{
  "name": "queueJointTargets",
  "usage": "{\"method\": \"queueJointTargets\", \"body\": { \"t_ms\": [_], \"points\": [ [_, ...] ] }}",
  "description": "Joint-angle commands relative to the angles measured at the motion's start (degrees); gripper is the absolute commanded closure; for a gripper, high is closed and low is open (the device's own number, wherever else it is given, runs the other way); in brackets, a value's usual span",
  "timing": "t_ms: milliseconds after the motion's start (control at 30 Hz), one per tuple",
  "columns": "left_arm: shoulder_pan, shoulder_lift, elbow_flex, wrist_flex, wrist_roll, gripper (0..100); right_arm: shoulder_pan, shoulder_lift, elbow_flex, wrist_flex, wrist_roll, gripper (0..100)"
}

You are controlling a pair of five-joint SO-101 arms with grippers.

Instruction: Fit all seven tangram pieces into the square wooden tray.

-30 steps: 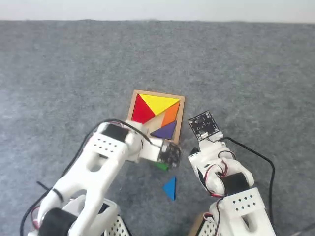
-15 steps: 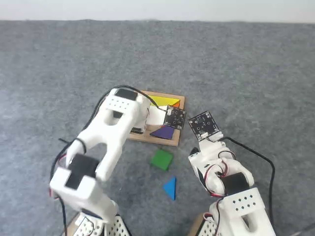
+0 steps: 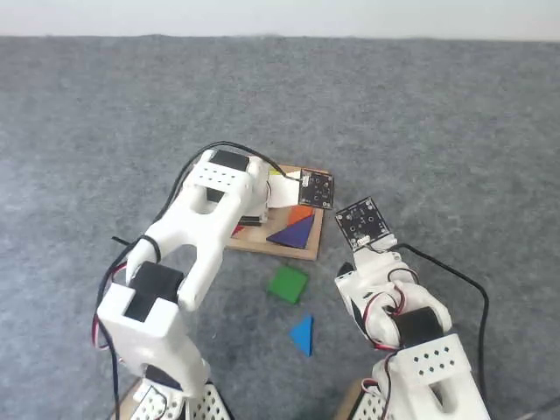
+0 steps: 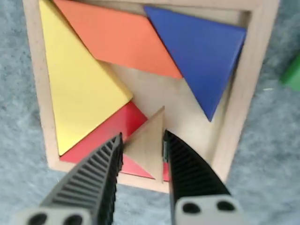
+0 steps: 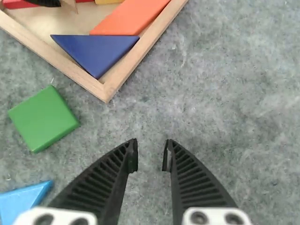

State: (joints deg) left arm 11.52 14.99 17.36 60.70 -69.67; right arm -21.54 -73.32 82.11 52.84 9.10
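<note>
Tray [image 4: 239,117] with green square [image 5: 42,117] and light-blue triangle [image 5: 21,199] beside it. Left gripper [image 4: 141,139] clamps a tan triangle [image 4: 147,147] over it; right gripper [image 5: 150,152] nearby, ajar, empty.

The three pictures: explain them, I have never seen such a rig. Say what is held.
The white machines are robot arms, left arm and right arm, on a grey mat. The high view looks down on both; each wrist view looks along that arm's gripper. The left gripper holds a tan triangle over the wooden tray. In it: yellow triangle, orange parallelogram, red piece, dark blue triangle. The right gripper is open and empty above the mat. A green square and a light blue triangle lie outside the tray.
</note>
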Motion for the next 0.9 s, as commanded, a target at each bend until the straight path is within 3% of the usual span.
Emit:
{"method": "queueJointTargets", "body": {
  "t_ms": [0, 400, 600, 867],
  "points": [
    [0.3, -0.4, -1.8, 1.4, 5.3, 98, 0.5, -1.6, -3.6, 0.2, 0.3, 89.0],
    [2.1, -2.6, 2.7, 4.8, 5.3, 98, 0.6, -1.6, -3.6, 0.0, 0.4, 89.0],
    [2.0, -6.4, 9.9, -3.5, 5.7, 94, 0.5, -1.6, -3.6, 0.0, 0.4, 89.0],
    [1.8, -6.8, 10.2, -4.8, 5.5, 93, 0.5, -1.6, -3.4, 0.0, 0.4, 89.0]
  ]
}}
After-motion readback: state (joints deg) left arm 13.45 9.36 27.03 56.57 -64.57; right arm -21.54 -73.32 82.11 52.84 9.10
